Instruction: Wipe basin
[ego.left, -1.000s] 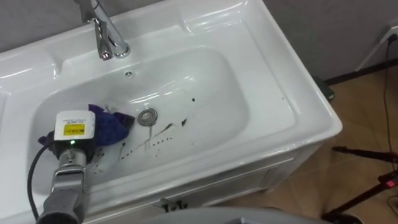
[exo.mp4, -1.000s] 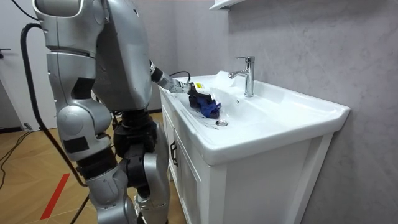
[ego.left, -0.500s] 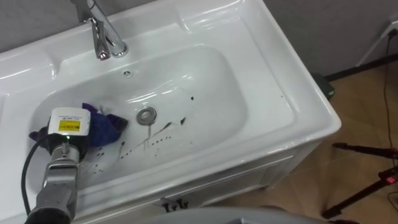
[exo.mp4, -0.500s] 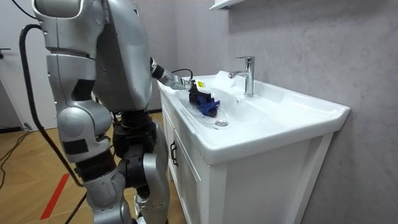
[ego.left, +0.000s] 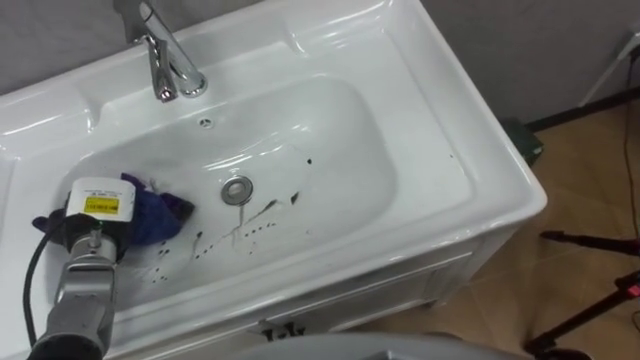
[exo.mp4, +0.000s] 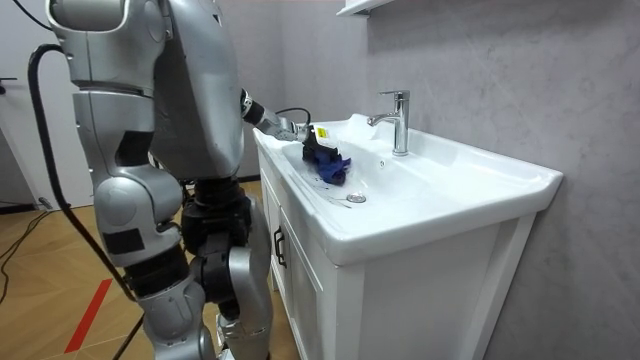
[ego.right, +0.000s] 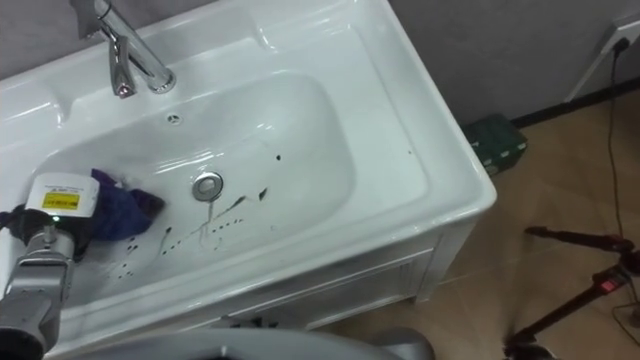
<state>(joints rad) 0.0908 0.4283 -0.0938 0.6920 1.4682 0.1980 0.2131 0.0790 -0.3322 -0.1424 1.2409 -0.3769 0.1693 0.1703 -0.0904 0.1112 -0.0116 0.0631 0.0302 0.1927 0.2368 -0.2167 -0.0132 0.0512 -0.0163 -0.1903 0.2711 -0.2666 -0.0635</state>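
Note:
The white basin has a drain in its floor, with dark specks and streaks just in front of the drain. A crumpled blue cloth lies on the basin floor left of the drain. My left hand sits on top of the cloth with its fingers curled round it, and the arm comes in from the lower left. In the room view the left hand holds the blue cloth inside the bowl while I stand at the cabinet's front.
A chrome faucet rises at the basin's back rim. Right of the cabinet, a dark green box and black tripod legs lie on the wooden floor. A grey wall runs behind the basin.
My left hand has slid the blue cloth leftward across the basin floor, away from the drain. The specks near the drain look the same.

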